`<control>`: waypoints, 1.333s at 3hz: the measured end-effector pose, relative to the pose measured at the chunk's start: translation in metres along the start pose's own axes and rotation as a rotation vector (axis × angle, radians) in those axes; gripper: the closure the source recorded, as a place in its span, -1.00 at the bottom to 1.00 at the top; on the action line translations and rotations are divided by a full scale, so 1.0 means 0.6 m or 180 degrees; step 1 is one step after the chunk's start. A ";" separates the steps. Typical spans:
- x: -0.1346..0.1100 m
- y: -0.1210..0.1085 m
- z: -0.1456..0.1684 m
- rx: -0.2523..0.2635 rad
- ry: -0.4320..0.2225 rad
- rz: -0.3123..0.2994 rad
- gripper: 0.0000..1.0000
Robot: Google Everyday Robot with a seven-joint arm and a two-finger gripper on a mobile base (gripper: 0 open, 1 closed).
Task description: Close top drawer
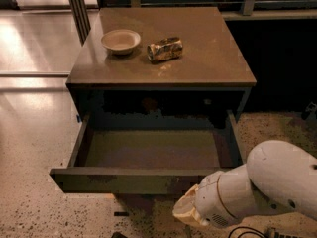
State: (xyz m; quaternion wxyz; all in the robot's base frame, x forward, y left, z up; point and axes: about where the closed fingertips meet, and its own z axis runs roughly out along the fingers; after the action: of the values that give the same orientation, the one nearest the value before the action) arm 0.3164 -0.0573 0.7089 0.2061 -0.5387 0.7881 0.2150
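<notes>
The top drawer (124, 181) stands pulled far out of the dark cabinet. Its flat handleless front faces me and its olive-grey floor (153, 150) is bare. My gripper (185, 213) is the pale tan tip at the end of the white arm (267, 182). It sits just in front of and below the right part of the drawer front, close to it. I cannot tell whether it touches the front. The lower drawers are hidden under the open drawer.
On the cabinet top (213, 53) a pale bowl (121, 40) stands beside a crushed can (165, 49). A dark metal post (77, 9) rises at the back left. Speckled floor lies to the left, and a black cable (247, 231) runs under the arm.
</notes>
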 end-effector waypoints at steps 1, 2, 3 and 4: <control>0.005 -0.014 0.011 0.0158 -0.0022 0.0034 1.00; 0.004 -0.018 0.018 0.0196 -0.0024 0.0053 1.00; -0.017 -0.046 0.045 0.0387 -0.0096 0.0170 1.00; -0.007 -0.054 0.080 0.0441 -0.0029 0.0161 1.00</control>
State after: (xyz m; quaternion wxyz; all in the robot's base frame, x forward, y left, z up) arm 0.3529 -0.0379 0.6679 0.2410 -0.5021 0.8135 0.1674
